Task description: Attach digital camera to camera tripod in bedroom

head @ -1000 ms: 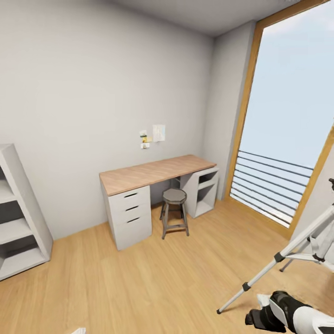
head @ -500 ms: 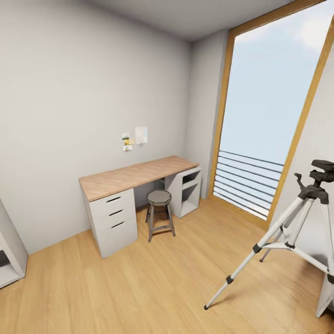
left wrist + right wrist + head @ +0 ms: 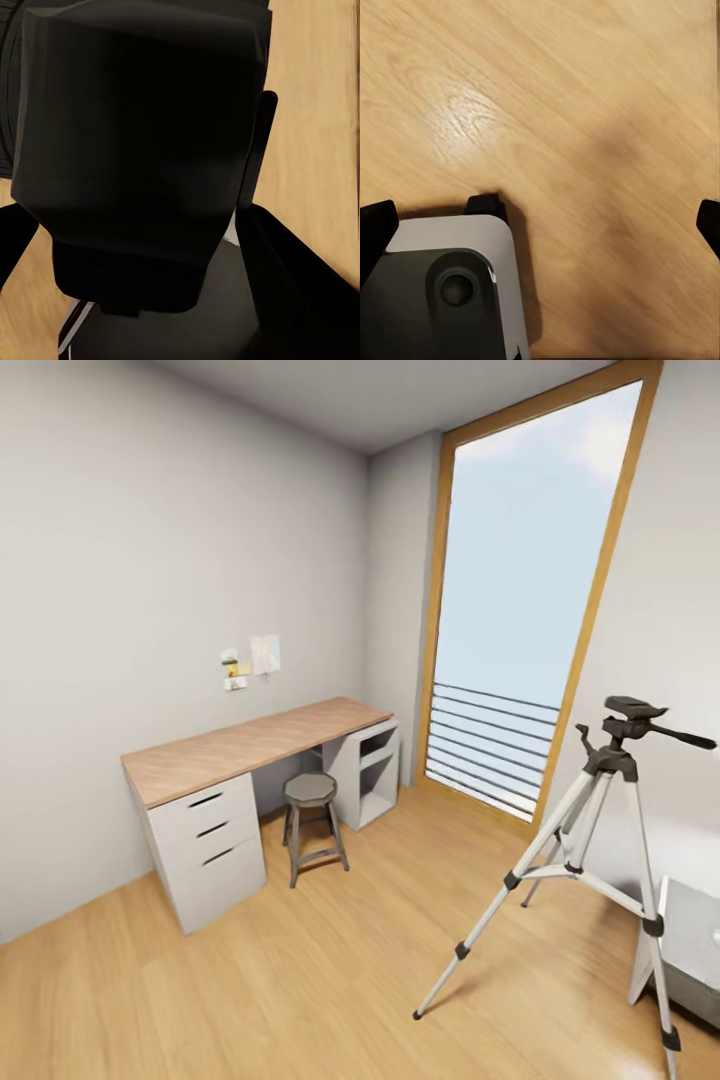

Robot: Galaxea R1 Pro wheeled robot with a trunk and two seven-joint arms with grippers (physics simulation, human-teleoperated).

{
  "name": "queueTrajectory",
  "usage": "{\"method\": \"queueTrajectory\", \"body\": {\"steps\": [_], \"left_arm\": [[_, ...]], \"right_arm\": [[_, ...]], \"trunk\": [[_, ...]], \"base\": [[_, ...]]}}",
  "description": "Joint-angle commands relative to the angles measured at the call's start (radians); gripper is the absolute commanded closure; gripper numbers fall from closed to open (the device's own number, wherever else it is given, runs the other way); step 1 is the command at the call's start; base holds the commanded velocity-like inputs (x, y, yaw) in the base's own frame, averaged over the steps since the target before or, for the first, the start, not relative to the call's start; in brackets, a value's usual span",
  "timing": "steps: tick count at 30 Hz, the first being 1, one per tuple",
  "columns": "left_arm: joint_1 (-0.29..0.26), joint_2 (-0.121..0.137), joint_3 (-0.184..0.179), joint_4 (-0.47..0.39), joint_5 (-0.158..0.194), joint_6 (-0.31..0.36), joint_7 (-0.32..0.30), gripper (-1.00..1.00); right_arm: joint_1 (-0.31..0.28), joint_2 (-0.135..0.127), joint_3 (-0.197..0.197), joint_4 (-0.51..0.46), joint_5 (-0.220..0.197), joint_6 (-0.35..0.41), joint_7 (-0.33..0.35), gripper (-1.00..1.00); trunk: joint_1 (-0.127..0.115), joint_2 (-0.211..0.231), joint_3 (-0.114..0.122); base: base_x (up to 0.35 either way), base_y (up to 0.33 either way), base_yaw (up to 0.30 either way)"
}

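The camera tripod (image 3: 588, 808) stands on the wood floor at the right of the head view. Its silver legs are spread, and its black head (image 3: 630, 712) with the pan handle is bare on top. In the left wrist view a black boxy body, the digital camera (image 3: 142, 142), sits very close between the dark fingers of my left gripper (image 3: 150, 262), which is shut on it. My right gripper (image 3: 541, 225) is open, its fingertips far apart over bare plank floor.
A wood-topped desk (image 3: 250, 745) with white drawers stands against the left wall, with a grey round stool (image 3: 311, 790) in front of it. The tall wood-framed window (image 3: 510, 610) is behind the tripod. A low grey-white piece of furniture (image 3: 690, 950) sits at the right edge. The robot's grey base (image 3: 450, 285) shows in the right wrist view.
The head view has swung to the right, so the tripod now shows whole and the desk has slid left. The white shelf and the arm at the bottom edge have left the picture.
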Motion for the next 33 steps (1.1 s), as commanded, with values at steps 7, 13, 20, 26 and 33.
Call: {"method": "queueTrajectory", "body": {"steps": [7,13,20,26,33], "left_arm": [[0.000,-0.006,-0.009,0.000,0.006,-0.008,0.003,1.00],[0.000,-0.007,-0.010,0.000,0.005,-0.009,0.002,1.00],[0.000,-0.008,-0.010,0.000,0.001,-0.009,0.003,1.00],[0.000,-0.008,-0.010,0.000,-0.002,-0.009,0.004,1.00],[0.000,-0.016,-0.010,0.000,-0.004,-0.009,0.004,1.00]], "right_arm": [[-0.001,0.001,0.002,0.003,-0.009,0.000,0.007,-1.00],[-0.001,0.002,0.003,0.003,-0.008,0.000,0.007,-1.00],[-0.001,0.002,0.003,0.004,-0.008,0.001,0.008,-1.00],[-0.001,0.002,0.003,0.005,-0.008,0.006,0.008,-1.00],[-0.001,0.002,0.003,0.005,-0.008,0.009,0.007,-1.00]], "trunk": [[0.000,-0.001,-0.001],[0.000,-0.001,-0.001],[0.000,-0.001,-0.001],[0.000,-0.001,-0.001],[0.000,-0.001,-0.001]], "base": [[0.000,0.000,-0.280],[0.000,0.000,-0.282],[0.000,0.000,-0.283],[0.000,0.000,-0.283],[0.000,0.000,-0.283]]}}
